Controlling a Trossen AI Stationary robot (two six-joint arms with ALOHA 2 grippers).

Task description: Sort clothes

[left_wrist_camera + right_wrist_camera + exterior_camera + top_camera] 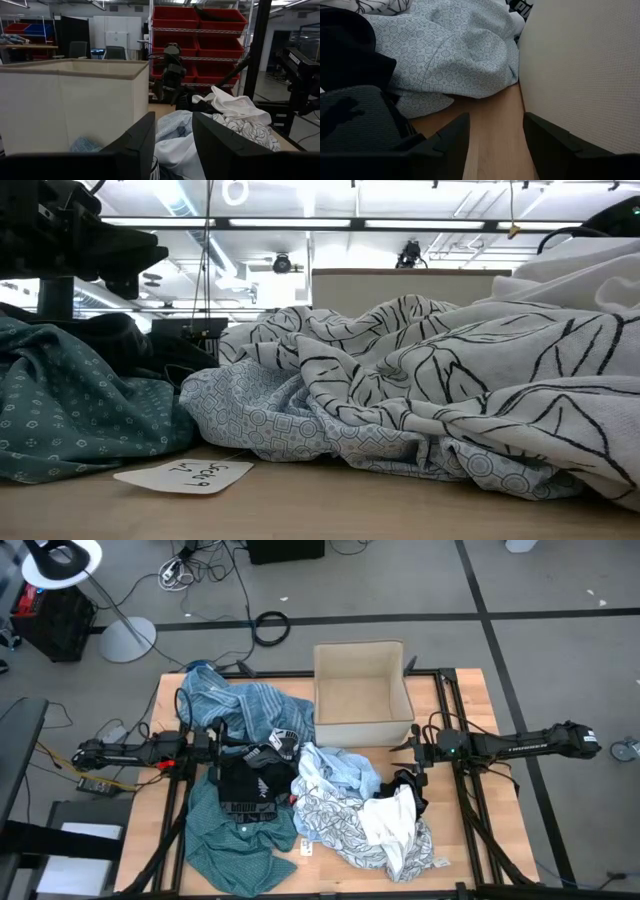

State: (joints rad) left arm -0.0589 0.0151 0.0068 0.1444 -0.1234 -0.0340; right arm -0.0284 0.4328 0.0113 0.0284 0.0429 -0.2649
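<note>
The clothes lie in a heap across the table. At the far left is a blue striped cloth [245, 705]. A black garment [248, 783] lies on a teal shirt [235, 840]. A pale blue shirt [338, 770] and a white-grey patterned cloth [335, 825] fill the middle, with a white piece [392, 818] on top. My left gripper [222, 740] stands open over the black garment, pointing at the pale blue and white clothes. My right gripper [398, 748] is open beside the box's near wall, above bare wood, facing the pale blue shirt [445, 55].
The open beige box [70, 105] stands at the far middle of the table. A paper tag [185, 475] lies on the wood by the near edge. Bare wood [465, 830] shows at the table's right side. Cables and a lamp base [125, 638] are on the floor beyond.
</note>
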